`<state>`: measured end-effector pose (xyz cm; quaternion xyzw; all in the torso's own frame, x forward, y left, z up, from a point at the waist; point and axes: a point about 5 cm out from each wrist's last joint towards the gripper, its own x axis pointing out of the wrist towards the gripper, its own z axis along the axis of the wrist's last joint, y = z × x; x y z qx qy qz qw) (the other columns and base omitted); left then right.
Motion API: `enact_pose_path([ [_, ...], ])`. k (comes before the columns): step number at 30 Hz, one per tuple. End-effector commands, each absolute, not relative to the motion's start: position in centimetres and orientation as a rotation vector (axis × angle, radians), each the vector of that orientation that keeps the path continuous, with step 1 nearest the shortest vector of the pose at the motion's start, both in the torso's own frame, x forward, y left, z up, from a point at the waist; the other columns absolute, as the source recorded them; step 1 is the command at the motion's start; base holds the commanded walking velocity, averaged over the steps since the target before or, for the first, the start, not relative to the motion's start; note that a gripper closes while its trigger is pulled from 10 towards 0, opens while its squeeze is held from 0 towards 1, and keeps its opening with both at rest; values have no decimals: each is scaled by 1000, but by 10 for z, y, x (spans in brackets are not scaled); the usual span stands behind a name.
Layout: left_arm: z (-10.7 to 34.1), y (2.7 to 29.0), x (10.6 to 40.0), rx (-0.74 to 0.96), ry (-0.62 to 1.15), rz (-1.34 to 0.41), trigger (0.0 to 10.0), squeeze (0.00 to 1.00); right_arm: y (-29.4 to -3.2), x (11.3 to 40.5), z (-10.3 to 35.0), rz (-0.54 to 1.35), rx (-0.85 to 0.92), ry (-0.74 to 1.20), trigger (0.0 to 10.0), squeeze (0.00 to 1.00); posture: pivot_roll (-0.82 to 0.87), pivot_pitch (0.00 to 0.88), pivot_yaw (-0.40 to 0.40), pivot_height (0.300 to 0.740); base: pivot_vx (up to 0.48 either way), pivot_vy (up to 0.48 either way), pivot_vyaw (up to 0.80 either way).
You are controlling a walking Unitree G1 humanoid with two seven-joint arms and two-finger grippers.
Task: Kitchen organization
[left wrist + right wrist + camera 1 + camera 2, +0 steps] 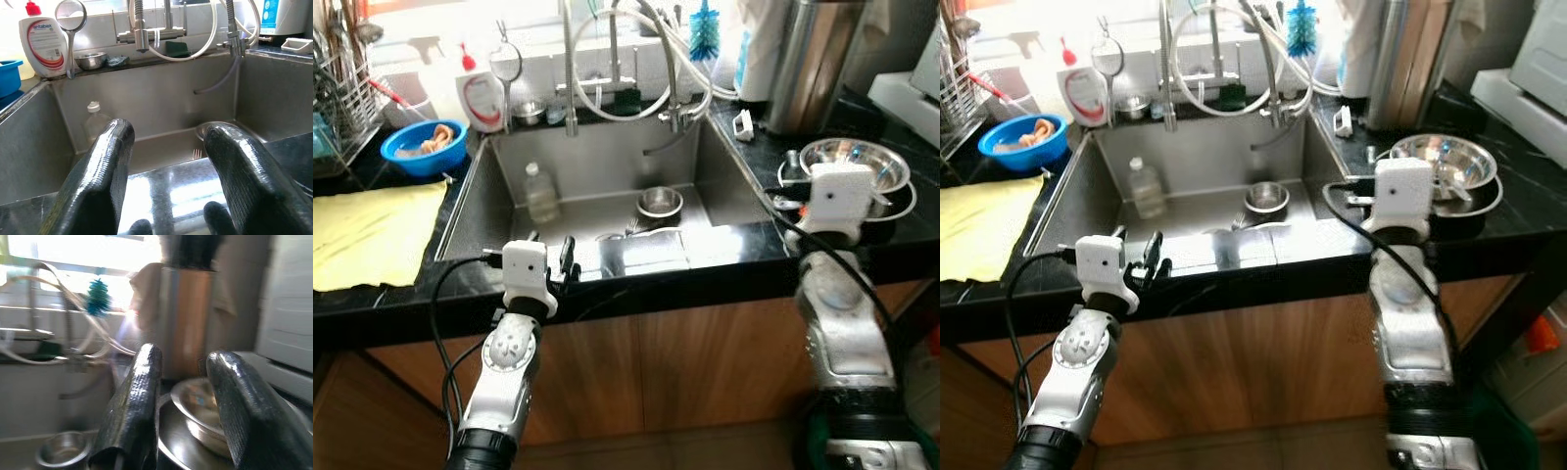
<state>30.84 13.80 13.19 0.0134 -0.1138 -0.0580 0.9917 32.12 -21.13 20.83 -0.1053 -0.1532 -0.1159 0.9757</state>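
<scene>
You have barely begun, I judge: the sink (pixel 489 211) at twelve o'clock holds a small steel bowl (pixel 660 202) and bottle (pixel 541 193), while your spread, empty right gripper (pixel 183 396) nears the blurred steel bowls (pixel 855 164) at two o'clock and your left gripper (pixel 168 171) gapes empty.

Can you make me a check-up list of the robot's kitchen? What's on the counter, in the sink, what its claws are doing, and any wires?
Surface: black counter, shiny along its front edge.
Job's things: steel bowl and clear plastic bottle in the sink; steel bowls stacked on the right counter.
Clutter: blue bowl, yellow cloth, soap bottle, blue brush.
Grippers: left gripper open over the sink's front edge; right gripper open, at the stacked bowls.
Cables: black cable looping beside the left arm.
Surroundings: taps with hoses, wooden cabinet below.
</scene>
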Motion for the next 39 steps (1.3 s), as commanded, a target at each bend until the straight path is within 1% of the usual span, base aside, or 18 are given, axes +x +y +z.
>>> enact_pose_path([
  [1, 131, 141, 309, 38, -223, -113, 10000, 0, -216, 316, 213, -260, -199, -326, 10000, 1000, -181, 0, 108, 740, 0, 0, 0],
  [3, 132, 141, 309, 37, -225, -112, 10000, 0, -222, 307, 214, -299, -213, -319, 10000, 1000, -181, 0, 108, 740, 0, 0, 0],
  [6, 132, 141, 309, 39, -224, -112, 10000, 0, -223, 304, 214, -302, -221, -311, 10000, 1000, -182, 0, 109, 740, 0, 0, 0],
  [7, 132, 141, 310, 40, -224, -113, 10000, 0, -223, 302, 214, -299, -224, -303, 10000, 765, -181, 0, 109, 740, 0, 0, 0],
  [8, 132, 141, 310, 40, -224, -113, 10000, 0, -223, 302, 214, -299, -223, -302, 10000, 765, -181, 0, 109, 740, 0, 0, 0],
  [9, 132, 141, 310, 41, -224, -113, 10000, 0, -224, 302, 213, -314, -215, -290, 10000, 0, -180, 0, 112, 740, 0, 0, 0],
  [11, 132, 141, 310, 42, -223, -116, 10000, 0, -227, 303, 212, -343, -149, -284, 10000, 0, -180, 0, 112, 740, 0, 0, 0],
  [14, 132, 142, 310, 43, -224, -115, 10000, 0, -227, 303, 212, -338, -168, -266, 10000, 0, -178, 0, 113, 740, 0, 0, 0],
  [15, 132, 142, 310, 44, -225, -115, 10000, 0, -226, 304, 210, -337, -174, -248, 10000, 216, -178, 0, 113, 740, 0, 0, 0],
  [16, 132, 142, 310, 44, -225, -114, 10000, 0, -226, 305, 209, -340, -181, -238, 10000, 216, -178, 0, 113, 740, 0, 0, 0],
  [17, 132, 142, 310, 44, -225, -114, 10000, 0, -228, 306, 206, -357, -169, -209, 10000, 1000, -178, 0, 113, 740, 0, 0, 0],
  [18, 132, 142, 310, 44, -225, -114, 10000, 0, -230, 307, 204, -363, -151, -200, 10000, 1000, -173, 0, 110, 740, 0, 0, 0],
  [19, 132, 141, 310, 48, -227, -117, 10000, 0, -231, 309, 205, -367, -165, -194, 10000, 945, -173, 0, 110, 740, 0, 0, 0],
  [20, 133, 141, 310, 52, -228, -119, 10000, 0, -231, 309, 205, -367, -169, -194, 10000, 945, -173, 0, 110, 740, 0, 0, 0],
  [21, 133, 141, 310, 55, -228, -120, 10000, 0, -232, 310, 206, -366, -170, -195, 10000, 71, -173, 0, 110, 740, 0, 0, 0],
  [22, 133, 141, 310, 60, -229, -123, 10000, 0, -231, 311, 209, -366, -162, -202, 10000, 0, -173, 0, 110, 740, 0, 0, 0],
  [35, 132, 140, 308, 65, -231, -128, 10000, 0, -229, 313, 213, -358, -148, -206, 10000, 0, -172, 0, 107, 740, 0, 0, 0],
  [39, 132, 140, 309, 66, -232, -129, 10000, 0, -229, 314, 205, -350, -162, -145, 10000, 0, -174, 0, 107, 740, 0, 0, 0],
])
